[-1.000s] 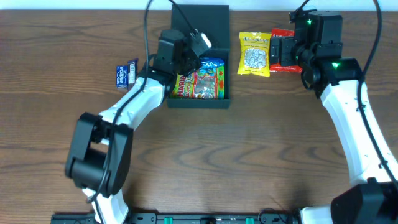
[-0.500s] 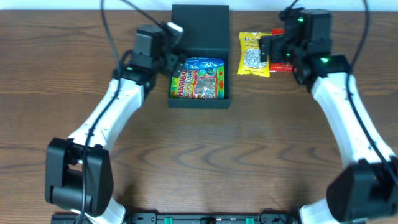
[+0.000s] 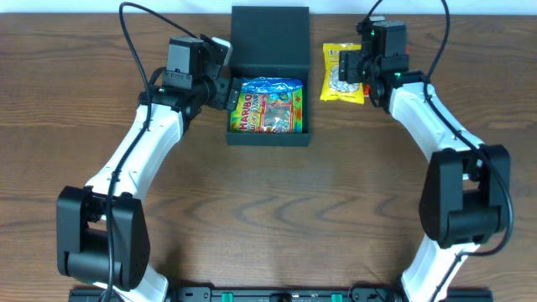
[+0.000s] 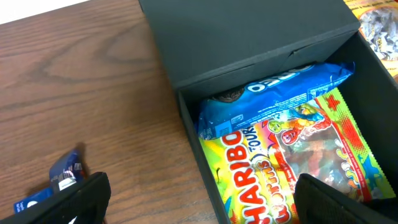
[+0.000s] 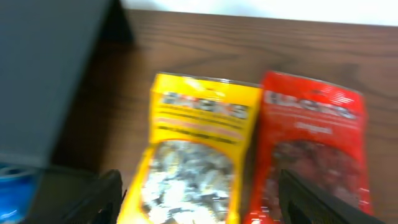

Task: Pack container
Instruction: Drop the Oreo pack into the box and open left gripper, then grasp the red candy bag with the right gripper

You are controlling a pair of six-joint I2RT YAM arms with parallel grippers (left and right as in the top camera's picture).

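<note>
Farthest left, a small blue foil sachet (image 4: 55,182) lies on the brown wooden table (image 3: 336,210) just outside one finger of the left gripper (image 4: 208,208), on the side away from the box. That gripper's jaws stand spread as wide as they go and hold nothing. Between them falls the near side wall of the container (image 3: 268,137), a dark teal-black matte square box. Its flat hinged lid (image 3: 269,33) is thrown back on the table beyond the jaws. Inside the box, under and ahead of the other finger, sits a multicoloured Haribo gummy bag (image 3: 267,113), with a blue cookie packet (image 3: 273,85) tucked behind it against the hinge wall. To the right of the box, a yellow plastic snack pouch with a clear window (image 3: 343,74) and a red plastic snack pouch (image 5: 308,143) lie flat side by side, their edges touching or slightly overlapped. The right gripper (image 5: 208,208) hovers over them with its jaws well apart and empty. The yellow pouch lies between the jaws, towards the box-side finger, and the red one reaches to the other finger. The container is part filled, and the step in hand looks like the pickup of the next snack, most likely the yellow pouch. The next move calls for centring on that pouch alone, coming down to the table, and pinching it without snagging the red one.
</note>
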